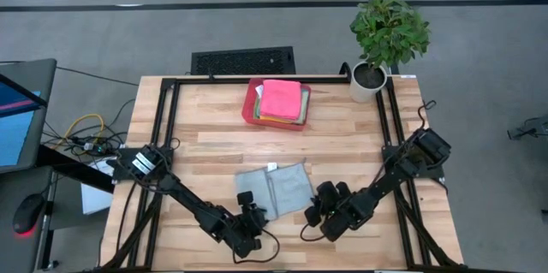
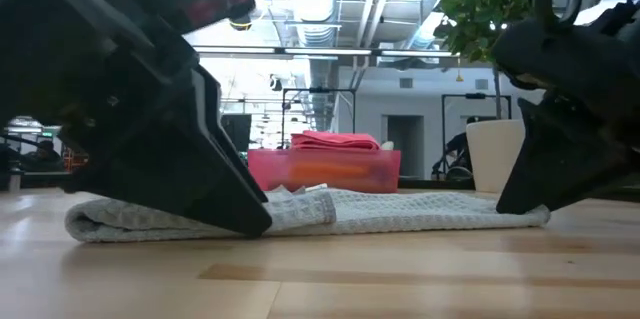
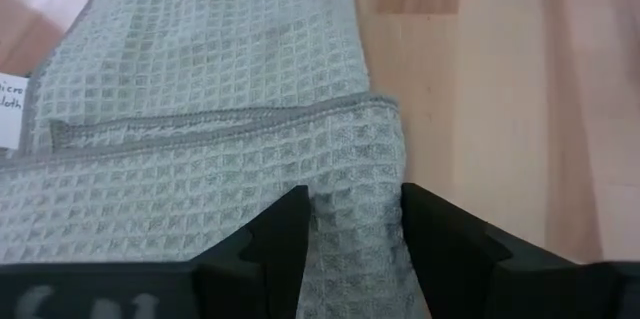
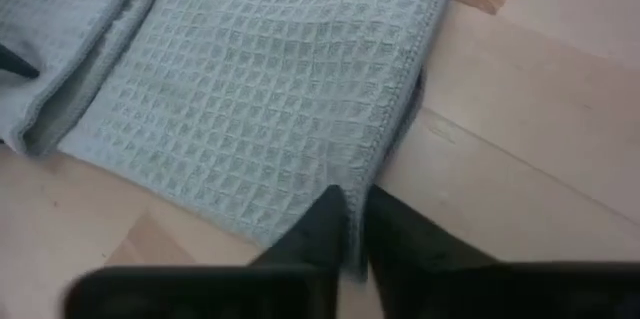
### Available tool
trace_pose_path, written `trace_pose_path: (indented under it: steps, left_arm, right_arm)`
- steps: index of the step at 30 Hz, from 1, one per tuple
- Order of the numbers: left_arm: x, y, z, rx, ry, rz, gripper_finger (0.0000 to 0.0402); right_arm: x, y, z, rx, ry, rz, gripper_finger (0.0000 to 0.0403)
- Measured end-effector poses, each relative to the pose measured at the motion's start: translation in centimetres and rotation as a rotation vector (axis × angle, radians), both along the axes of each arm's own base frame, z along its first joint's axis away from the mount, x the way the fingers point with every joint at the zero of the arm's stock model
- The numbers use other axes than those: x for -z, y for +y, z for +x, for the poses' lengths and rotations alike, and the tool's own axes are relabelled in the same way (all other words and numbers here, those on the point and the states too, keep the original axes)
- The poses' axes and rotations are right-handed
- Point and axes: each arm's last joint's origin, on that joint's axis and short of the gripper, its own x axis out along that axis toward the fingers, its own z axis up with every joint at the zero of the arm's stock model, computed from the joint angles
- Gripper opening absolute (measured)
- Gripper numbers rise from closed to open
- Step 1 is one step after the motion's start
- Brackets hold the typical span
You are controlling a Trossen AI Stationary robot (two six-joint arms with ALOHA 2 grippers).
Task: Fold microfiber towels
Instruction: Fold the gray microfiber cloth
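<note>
Both hands are working the near edge of the tabletop. Left hand is sitting on the near-left corner of the grey towel — fingers apart with a fold of the waffle cloth bunched between them, not yet clamped on that fold. Right hand is sitting at the towel's near-right edge, fingers nearly together and pinching the stitched hem; in the right wrist view the cloth edge is running into the narrow gap between them.

The grey towel is lying flat in the near-centre of the tabletop between the two hands, partly folded — one layer is lying doubled over another, hem seam showing across it, and a small white label is sticking out at one side. From table height it is reading as a low, flat strip with a rolled left end.

Farther back, near the far edge, a red tray is holding a stack of folded towels, pink on top with other colours peeking out below. A potted plant in a white pot is standing at the far-right corner, well apart from the tray.
</note>
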Motion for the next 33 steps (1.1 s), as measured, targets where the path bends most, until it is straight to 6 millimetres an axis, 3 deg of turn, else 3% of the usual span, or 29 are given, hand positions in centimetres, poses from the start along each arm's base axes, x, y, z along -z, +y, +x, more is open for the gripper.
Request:
trace_pose_path:
  steps: [5, 11, 17, 21, 27, 33]
  left_arm:
    - [0.0, 0.5, 0.5, 0.013, 0.015, -0.004, 0.0154]
    - [-0.4, 0.4, 1.0, 0.031, -0.005, -0.010, 0.0154]
    - [-1.7, -0.3, 1.7, 0.063, -0.003, 0.005, 0.0154]
    - [-2.5, -0.8, 1.6, 0.065, 0.026, 0.017, 0.0153]
    - [-5.1, -1.4, -1.2, -0.020, 0.098, 0.070, 0.0133]
    - [-4.8, -2.8, -3.9, -0.084, 0.066, 0.071, 0.0109]
  right_arm:
    - [-0.4, 0.0, 0.4, -0.034, 0.014, 0.000, 0.0014]
    - [-2.3, -0.1, 2.5, -0.128, 0.013, -0.001, 0.0031]
    - [-4.4, -0.6, 5.1, -0.207, -0.014, -0.066, 0.0011]
    - [-5.8, -0.7, 6.6, -0.249, -0.063, -0.085, 0.0021]
    - [-6.9, -0.9, 8.2, -0.303, -0.168, -0.101, 0.0021]
    - [-7.4, -1.1, 9.3, -0.350, -0.241, -0.090, 0.0025]
